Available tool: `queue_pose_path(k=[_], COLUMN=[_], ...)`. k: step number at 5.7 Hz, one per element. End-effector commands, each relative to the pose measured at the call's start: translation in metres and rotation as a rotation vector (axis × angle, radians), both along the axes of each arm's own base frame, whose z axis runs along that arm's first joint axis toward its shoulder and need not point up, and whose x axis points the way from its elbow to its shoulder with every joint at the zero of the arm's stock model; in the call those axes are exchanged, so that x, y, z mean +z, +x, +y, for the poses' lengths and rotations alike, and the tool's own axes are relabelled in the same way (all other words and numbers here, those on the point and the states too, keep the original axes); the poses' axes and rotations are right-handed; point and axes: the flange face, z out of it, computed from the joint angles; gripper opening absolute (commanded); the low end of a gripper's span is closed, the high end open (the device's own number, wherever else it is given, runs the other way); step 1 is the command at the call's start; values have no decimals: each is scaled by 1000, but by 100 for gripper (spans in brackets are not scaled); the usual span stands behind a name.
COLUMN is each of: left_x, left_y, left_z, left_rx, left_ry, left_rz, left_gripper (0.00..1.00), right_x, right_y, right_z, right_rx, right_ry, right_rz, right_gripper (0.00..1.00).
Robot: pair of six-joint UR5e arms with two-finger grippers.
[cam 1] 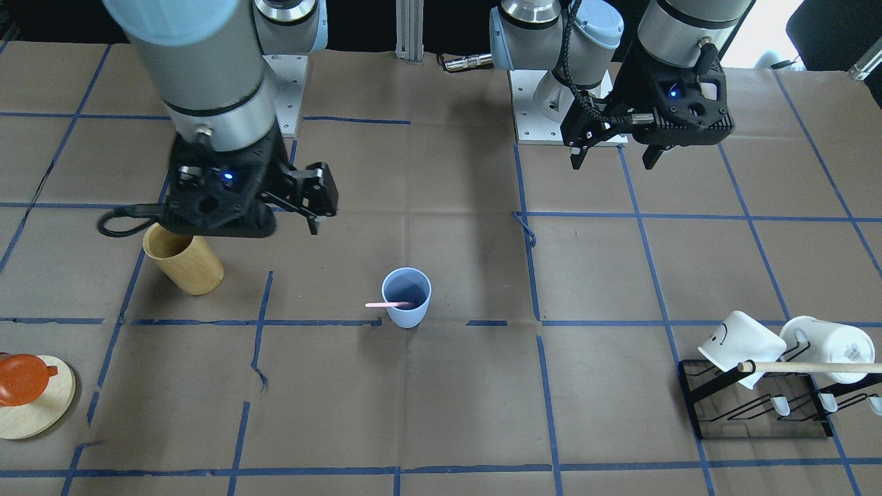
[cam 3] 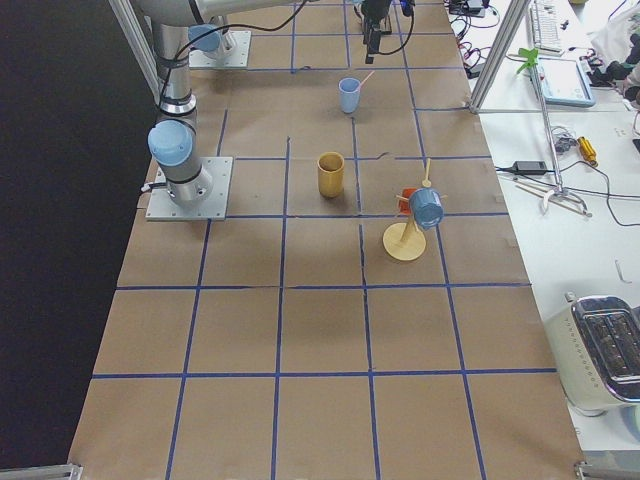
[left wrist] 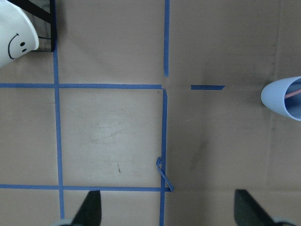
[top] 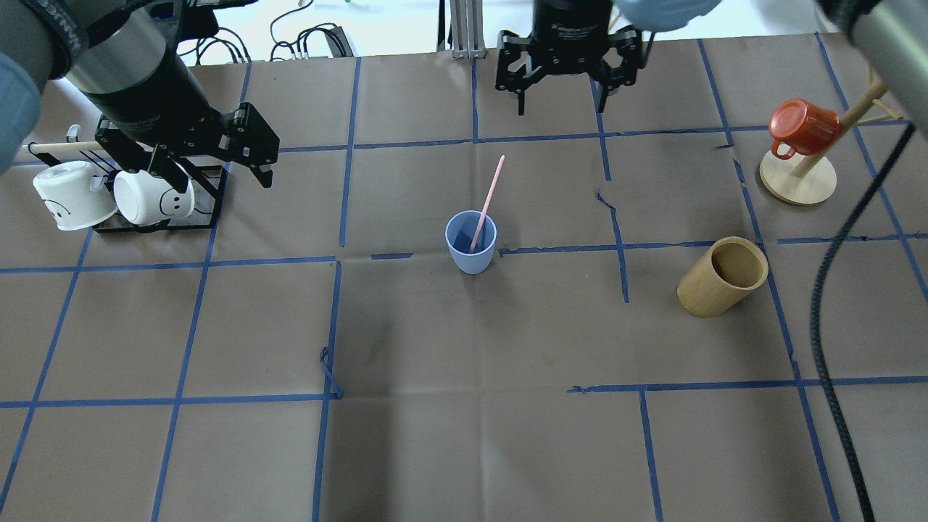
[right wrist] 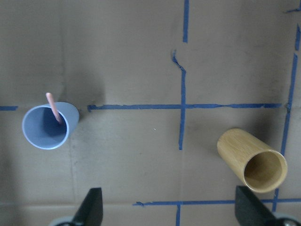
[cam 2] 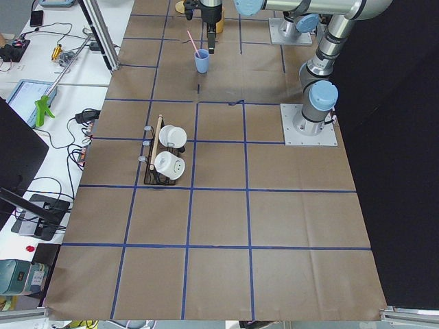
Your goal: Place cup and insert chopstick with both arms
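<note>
Standing upright mid-desk, well apart from every edge, the blue cup (top: pixel 471 261) holds 1 pink chopstick (top: pixel 489 196) that leans toward the far edge. Left gripper (top: pixel 221 174) hangs with jaws apart near the desk's left end, by the mug rack (cam 1: pixel 765 435). Right gripper (right wrist: pixel 169 212) hangs with jaws apart over the right half, between the cup and the bamboo holder (right wrist: pixel 251 160).

No legible text, numbers; smiley face on white mug (top: pixel 72 197); same on neighbouring mug (top: pixel 152 201)
</note>
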Motion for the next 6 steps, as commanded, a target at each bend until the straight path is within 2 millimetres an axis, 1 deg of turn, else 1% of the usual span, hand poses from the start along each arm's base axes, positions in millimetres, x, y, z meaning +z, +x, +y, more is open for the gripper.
queue_pose_path(k=[1,2,3,6], left_x=[0,0,0,0], left_y=[0,-1,-1,-2], left_z=[0,1,1,2], left_rx=[0,-3,-2,-5], left_ry=[1,1,3,4], left_rz=[0,0,0,-2], left_gripper=[99,99,99,99], right_x=[-11,-20,-21,-22], right_y=[-40,-38,-38,-39], right_z=[44,54,57,56], right_rx=[-60,-86,-87,-86], right_ry=[18,3,-3,-5], right_rz=[-7,-17,-19,-16], right_gripper=[100,100,100,100])
